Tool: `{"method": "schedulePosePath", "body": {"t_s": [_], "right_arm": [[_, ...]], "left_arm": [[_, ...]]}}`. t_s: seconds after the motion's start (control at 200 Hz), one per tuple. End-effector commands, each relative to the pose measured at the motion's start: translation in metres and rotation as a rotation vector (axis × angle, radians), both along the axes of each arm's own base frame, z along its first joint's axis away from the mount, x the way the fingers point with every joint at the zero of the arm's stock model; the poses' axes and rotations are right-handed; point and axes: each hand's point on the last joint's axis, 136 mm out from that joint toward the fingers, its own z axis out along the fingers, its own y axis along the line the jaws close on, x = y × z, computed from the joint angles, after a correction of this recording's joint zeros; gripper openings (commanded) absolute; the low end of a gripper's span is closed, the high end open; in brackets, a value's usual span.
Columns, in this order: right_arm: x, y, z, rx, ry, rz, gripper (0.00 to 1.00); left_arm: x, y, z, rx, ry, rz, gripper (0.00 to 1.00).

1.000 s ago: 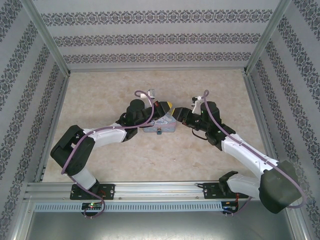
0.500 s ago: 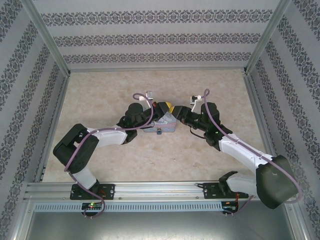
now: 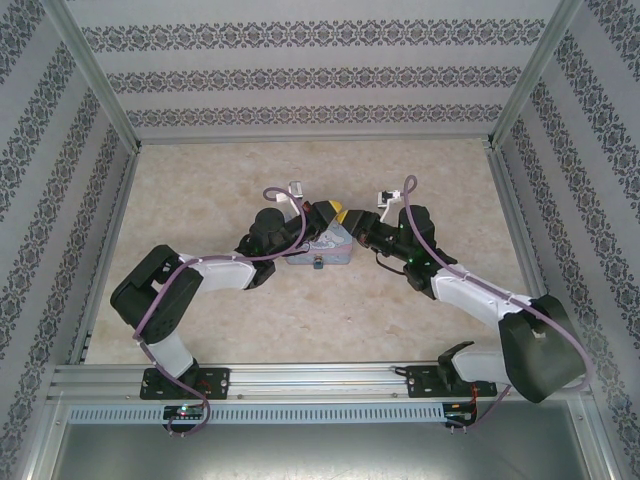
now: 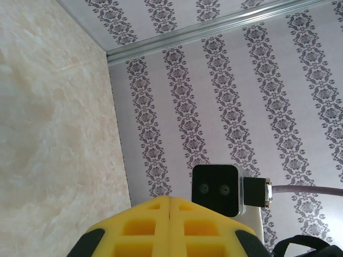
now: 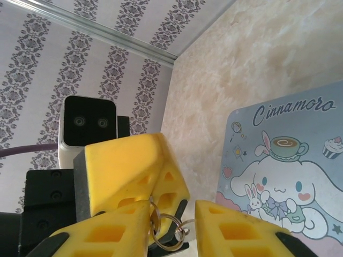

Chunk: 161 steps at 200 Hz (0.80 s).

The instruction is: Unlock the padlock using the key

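In the right wrist view a metal key ring (image 5: 167, 231) sticks out from the seam of my left gripper (image 5: 158, 172), whose yellow fingers are shut on it. The key itself I cannot make out. My right gripper (image 5: 172, 229) stands open around that ring, one finger (image 5: 110, 235) against it, the other (image 5: 236, 231) apart. From above, the left gripper (image 3: 337, 212) and right gripper (image 3: 354, 227) meet over the tin's far right corner. The padlock (image 3: 316, 264) is a tiny bluish piece at the tin's near edge. In the left wrist view the left gripper (image 4: 169, 200) is pressed shut.
The pastel-blue cartoon tin (image 3: 322, 248) lies on the beige tabletop under both wrists; its lid (image 5: 292, 160) fills the right of the right wrist view. Patterned walls (image 3: 300, 75) with metal rails (image 3: 105, 235) enclose the table on three sides.
The right arm has swung left and brought its gripper up to the left gripper. The left wrist has stayed in about the same place. The tin has stayed put.
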Motion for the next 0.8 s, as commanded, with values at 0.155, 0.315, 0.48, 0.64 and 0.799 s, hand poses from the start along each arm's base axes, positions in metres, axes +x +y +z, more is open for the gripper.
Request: {"method": "schedulePosePath", "body": {"t_s": [0.155,0.315,0.48,0.64,0.799], "right_arm": [[-0.001,0.005,0.004,0.061,-0.012,0.025,0.25],[-0.004,0.009,0.007,0.07,-0.018,0.044,0.2],[-0.005,0.008,0.004,0.072,-0.017,0.044,0.06],[-0.005,0.007,-0.003,0.065,-0.004,0.042,0.0],[-0.005,0.0,-0.011,0.029,-0.002,0.032,0.0]], "left_arm": [[-0.002,-0.004,0.006,-0.039,-0.023,0.001,0.0],[0.0,-0.006,0.0,-0.036,-0.007,0.003,0.0],[0.001,-0.007,-0.005,-0.035,0.006,0.007,0.0],[0.002,-0.007,-0.007,-0.031,0.024,0.013,0.03],[0.003,0.006,-0.011,-0.007,0.068,0.055,0.68]]}}
